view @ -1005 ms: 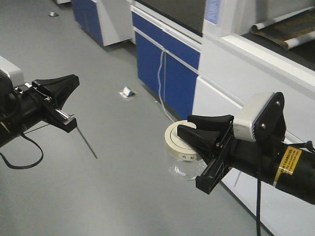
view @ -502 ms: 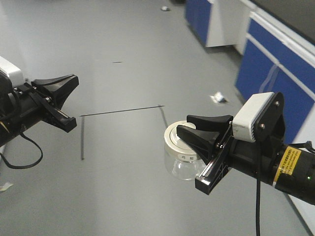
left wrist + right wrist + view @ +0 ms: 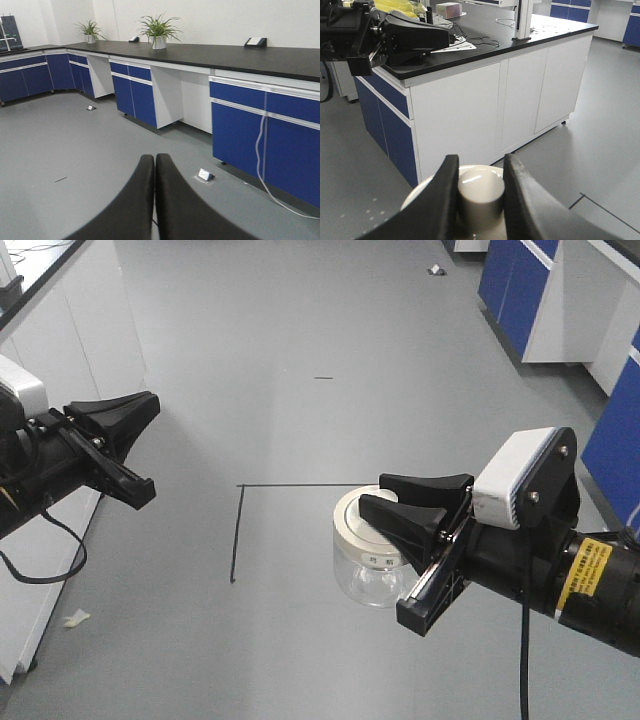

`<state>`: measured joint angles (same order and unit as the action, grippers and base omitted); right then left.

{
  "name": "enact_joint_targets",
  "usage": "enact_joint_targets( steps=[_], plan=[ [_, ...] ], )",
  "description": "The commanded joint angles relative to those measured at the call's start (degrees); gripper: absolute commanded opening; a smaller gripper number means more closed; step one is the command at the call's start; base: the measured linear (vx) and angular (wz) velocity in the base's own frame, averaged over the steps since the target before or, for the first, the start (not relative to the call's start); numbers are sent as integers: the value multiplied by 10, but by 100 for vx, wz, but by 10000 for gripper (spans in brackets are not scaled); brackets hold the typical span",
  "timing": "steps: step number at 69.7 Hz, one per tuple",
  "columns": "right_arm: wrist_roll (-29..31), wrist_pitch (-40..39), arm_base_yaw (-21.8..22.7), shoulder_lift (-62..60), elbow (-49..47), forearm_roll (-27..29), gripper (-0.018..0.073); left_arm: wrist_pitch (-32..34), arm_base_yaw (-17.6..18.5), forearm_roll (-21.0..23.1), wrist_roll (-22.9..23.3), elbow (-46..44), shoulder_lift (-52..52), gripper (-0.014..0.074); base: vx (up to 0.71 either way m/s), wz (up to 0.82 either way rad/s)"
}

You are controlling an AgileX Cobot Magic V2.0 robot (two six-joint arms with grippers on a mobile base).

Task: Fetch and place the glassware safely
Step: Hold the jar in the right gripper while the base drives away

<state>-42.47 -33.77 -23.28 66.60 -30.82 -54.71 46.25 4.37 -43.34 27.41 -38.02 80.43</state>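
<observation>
Reading from the left edge of the front view, my left gripper [image 3: 150,405] hangs in the air at mid-height. Its wrist camera shows the jaws pressed together with nothing between them. Right of it, a thin black line [image 3: 300,485] marks a corner on the grey floor [image 3: 300,340]. At lower centre of the frame is the glassware: a squat clear jar [image 3: 365,580] under a wide cream lid [image 3: 355,525] with a small label on its rim, carried clear of the floor. My right gripper [image 3: 375,492], at lower right, has its jaws narrowed onto the lid's knob [image 3: 480,195], one on each side, as the right wrist view shows plainly.

I judge the jar light but brittle, and the knob smooth enough to slide between hard jaws. All the weight hangs from that knob, and I cannot tell how firmly the lid sits on the glass, so a jolt or a tilt could part them or set the jar swinging. The knob is the one hold these jaws can span, so I would keep it level and travel gently. I would also lower it until the base rests flat before easing the jaws apart
</observation>
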Motion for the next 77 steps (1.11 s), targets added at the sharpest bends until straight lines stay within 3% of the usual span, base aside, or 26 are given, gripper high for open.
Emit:
enact_joint_targets(
  steps=[1, 77],
  plan=[
    [0, -44, 2, -15, -18, 20, -3, 37, -1, 19, 6, -13, -18, -7, 35, 12],
    [0, -44, 2, -15, -18, 20, -3, 37, -1, 19, 6, -13, -18, -7, 52, -4]
  ],
)
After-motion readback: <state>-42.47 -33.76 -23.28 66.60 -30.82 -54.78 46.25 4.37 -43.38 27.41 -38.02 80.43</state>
